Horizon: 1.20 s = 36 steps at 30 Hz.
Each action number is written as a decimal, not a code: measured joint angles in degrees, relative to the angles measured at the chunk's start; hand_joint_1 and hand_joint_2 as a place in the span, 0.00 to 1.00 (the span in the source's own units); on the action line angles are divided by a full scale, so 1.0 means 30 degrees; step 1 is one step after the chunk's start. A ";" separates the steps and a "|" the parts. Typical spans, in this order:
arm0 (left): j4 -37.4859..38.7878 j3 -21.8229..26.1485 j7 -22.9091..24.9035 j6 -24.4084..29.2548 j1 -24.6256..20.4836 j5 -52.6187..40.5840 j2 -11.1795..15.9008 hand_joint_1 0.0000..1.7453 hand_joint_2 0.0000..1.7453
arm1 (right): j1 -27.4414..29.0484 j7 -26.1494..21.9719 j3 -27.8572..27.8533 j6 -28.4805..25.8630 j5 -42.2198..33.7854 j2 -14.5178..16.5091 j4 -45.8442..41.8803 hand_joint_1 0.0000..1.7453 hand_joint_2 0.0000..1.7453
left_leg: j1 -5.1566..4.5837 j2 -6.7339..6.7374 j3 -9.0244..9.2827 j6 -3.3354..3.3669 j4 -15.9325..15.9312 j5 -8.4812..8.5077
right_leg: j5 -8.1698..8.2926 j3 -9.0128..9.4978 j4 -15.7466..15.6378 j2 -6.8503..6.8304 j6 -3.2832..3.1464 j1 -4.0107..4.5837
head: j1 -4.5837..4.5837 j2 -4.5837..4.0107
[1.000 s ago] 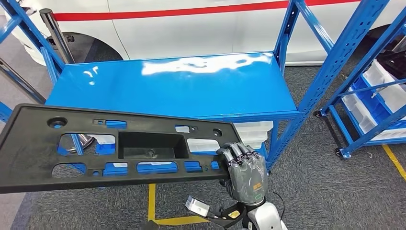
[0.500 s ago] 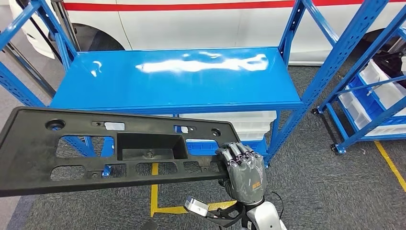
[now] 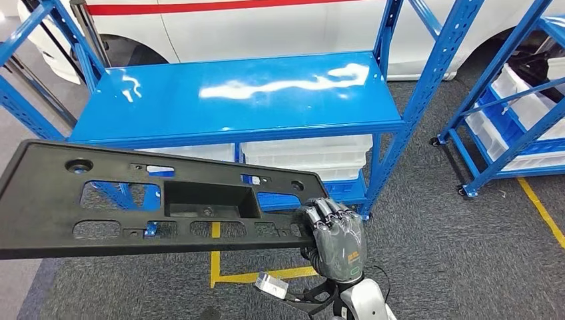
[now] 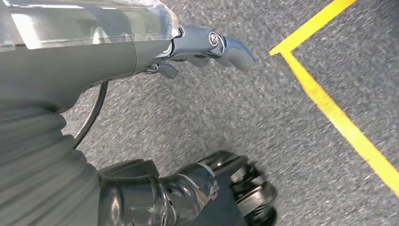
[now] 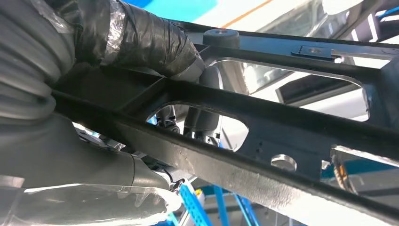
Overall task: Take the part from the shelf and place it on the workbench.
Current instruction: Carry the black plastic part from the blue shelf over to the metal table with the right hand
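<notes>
Right hand (image 3: 336,241) grips the right end of the black part (image 3: 153,200), lower left of frame, in front of the blue shelf (image 3: 233,93). Left hand (image 4: 207,44) holds nothing, fingers loosely curled over grey floor (image 3: 433,260). Shelf front edge now sits higher in frame than before; camera shifted.

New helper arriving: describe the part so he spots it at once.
Find the blue shelf. In front of it, the right hand grips one end of the part. It is a long flat black plastic panel with cut-out windows and a central box recess.
</notes>
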 joint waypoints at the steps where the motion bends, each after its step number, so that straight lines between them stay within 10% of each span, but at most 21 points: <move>1: 0.0000 0.0000 0.0015 0.0000 0.0002 -0.0016 0.0000 0.00 1.00 | -0.0026 0.0000 0.0108 -0.0002 -0.0058 0.0000 0.0126 1.00 1.00 | 0.0002 0.0000 0.0084 -0.0014 0.0459 0.0011 | 0.0173 -0.0239 0.0019 -0.0003 0.0014 0.0012 | 0.0000 0.0000; 4: 0.0000 0.0000 0.0036 0.0000 -0.0043 -0.0075 0.0000 0.00 1.00 | -0.0182 0.0000 0.0403 -0.0005 -0.0184 0.0004 0.0469 1.00 1.00 | -0.0013 -0.0005 0.2287 0.0150 -0.2072 0.1312 | 0.0635 -0.0825 0.0097 -0.0005 0.0121 0.0035 | -0.0002 0.0000; 7: 0.0013 -0.0002 0.0080 -0.0004 -0.0136 -0.0186 0.0016 0.00 1.00 | -0.0402 0.0000 0.0603 -0.0007 -0.0231 0.0022 0.0705 1.00 1.00 | -0.0164 -0.0022 0.4221 0.0447 -0.5244 0.1437 | 0.1072 -0.1061 0.0100 -0.0025 0.0417 0.0064 | 0.0003 0.0000; 10: 0.0016 -0.0009 0.0124 -0.0007 -0.0122 -0.0240 0.0007 0.00 1.00 | -0.0512 0.0000 0.0742 -0.0007 -0.0248 0.0033 0.0849 1.00 1.00 | -0.0152 0.0014 0.4119 0.0772 -0.5624 0.1789 | 0.1264 -0.1166 0.0075 -0.0024 0.0775 0.0067 | 0.0007 0.0000; 16: 0.0022 -0.0015 0.0140 -0.0007 -0.0120 -0.0260 -0.0002 0.00 1.00 | -0.0604 -0.0053 0.0874 -0.0007 -0.0277 -0.0005 0.1100 1.00 1.00 | -0.0072 0.0131 0.2852 0.1182 -0.5591 0.2902 | -0.2265 -0.2439 0.5029 0.0087 0.1106 0.0009 | 0.0022 0.0000; 22: 0.0022 -0.0015 -0.0006 -0.0033 -0.0115 -0.0253 0.0000 0.00 1.00 | -0.0732 0.0018 0.0878 -0.0007 -0.0629 -0.0038 0.1188 1.00 1.00 | -0.0125 0.0126 0.1824 0.0798 -0.4861 0.3228 | -0.1255 0.1301 0.0269 0.0093 0.0807 0.0036 | 0.0022 0.0000; 26: 0.0022 -0.0015 -0.0076 -0.0027 -0.0061 -0.0204 0.0004 0.00 1.00 | -0.0670 0.0036 0.0878 -0.0007 -0.1089 -0.0127 0.1144 1.00 1.00 | -0.0091 0.0108 0.1588 0.0310 -0.4507 0.3104 | -0.1005 0.1140 0.0029 0.0068 0.0278 0.0019 | 0.0027 0.0000; 30: 0.0022 -0.0015 -0.0144 -0.0016 0.0039 -0.0060 0.0007 0.00 1.00 | -0.0303 -0.0186 0.0820 -0.0007 -0.1419 -0.0217 0.0894 1.00 1.00 | 0.0021 0.0083 0.0054 -0.0046 -0.0483 0.0561 | -0.0629 0.0708 0.0013 0.0044 -0.0010 -0.0003 | 0.0002 0.0000; 32: 0.0022 -0.0015 -0.0173 -0.0013 0.0112 0.0017 0.0007 0.00 1.00 | 0.0050 -0.0476 0.0670 -0.0007 -0.1505 -0.0264 0.0736 1.00 1.00 | 0.0026 0.0082 -0.0023 -0.0077 0.0337 0.0514 | -0.0529 0.0538 0.0055 0.0064 0.0012 0.0016 | 0.0000 0.0000; 36: 0.0025 -0.0015 -0.0257 -0.0004 0.0148 0.0080 0.0033 0.00 1.00 | 0.0540 -0.0940 0.0133 -0.0013 -0.1523 -0.0284 0.0295 1.00 1.00 | -0.0033 -0.0178 0.2662 0.0269 -0.4049 0.2318 | -0.0428 0.0403 0.0141 0.0200 0.0163 0.0064 | 0.0000 0.0000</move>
